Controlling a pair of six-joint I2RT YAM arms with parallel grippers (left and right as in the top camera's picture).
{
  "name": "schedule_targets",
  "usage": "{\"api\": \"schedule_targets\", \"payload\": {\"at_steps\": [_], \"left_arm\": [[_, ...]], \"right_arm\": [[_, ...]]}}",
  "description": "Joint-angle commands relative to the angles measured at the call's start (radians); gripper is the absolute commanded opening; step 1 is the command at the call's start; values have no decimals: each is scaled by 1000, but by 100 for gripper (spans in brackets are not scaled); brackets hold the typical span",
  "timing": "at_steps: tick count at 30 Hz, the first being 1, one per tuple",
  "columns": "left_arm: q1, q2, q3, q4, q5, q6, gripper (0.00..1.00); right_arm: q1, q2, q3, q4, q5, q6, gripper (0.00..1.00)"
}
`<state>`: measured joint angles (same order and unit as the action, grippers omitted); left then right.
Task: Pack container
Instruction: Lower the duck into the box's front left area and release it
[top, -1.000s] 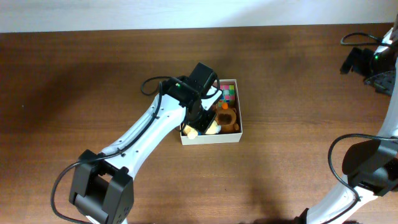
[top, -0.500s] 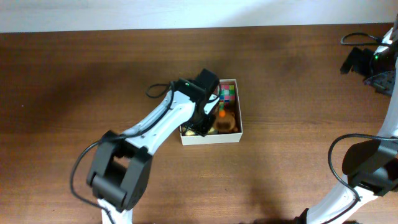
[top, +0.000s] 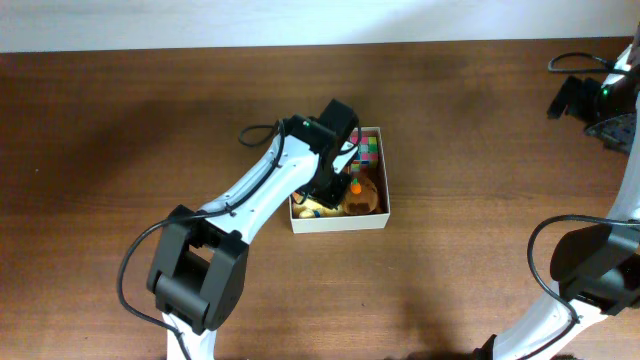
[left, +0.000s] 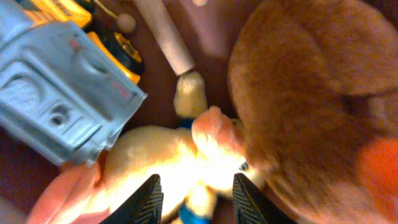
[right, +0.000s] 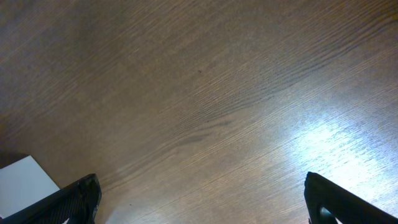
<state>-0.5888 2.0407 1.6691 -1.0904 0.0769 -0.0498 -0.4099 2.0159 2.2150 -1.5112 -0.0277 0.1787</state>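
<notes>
Left pincer (left: 194, 194) hovers over one cream plush (left: 158, 165).

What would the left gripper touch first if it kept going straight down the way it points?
Most likely the pale yellow plush toy lying in the box: the left gripper has its fingers open right above it. The brown plush sits just beside. Depth is hard to judge.

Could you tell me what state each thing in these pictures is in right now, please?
Container: lidless, upright on the table, holding toys.
Brown plush: lying in the container.
Cream plush: lying against the brown plush, between the left fingers.
Colourful cube: in the container's far corner.
Left gripper: open, down inside the container.
Right gripper: open, empty, above bare table.
</notes>
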Motion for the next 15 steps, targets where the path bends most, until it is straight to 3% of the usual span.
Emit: {"api": "schedule_targets", "payload": {"at_steps": [1,3,10,15], "left_arm": [[-3,8,94,-46,-6,-6,38],[-3,8,119,-61,-6,-6,39],[-13,8,176,-71,13,-6,67],[-54,8,219,-69,13,-3,70]], "right_arm": [[5,-5,8,0,-6,-5,99],[5,-5,8,0,-6,-5,99],[5,-5,8,0,-6,-5,99],[5,-5,8,0,-6,-5,99]]}}
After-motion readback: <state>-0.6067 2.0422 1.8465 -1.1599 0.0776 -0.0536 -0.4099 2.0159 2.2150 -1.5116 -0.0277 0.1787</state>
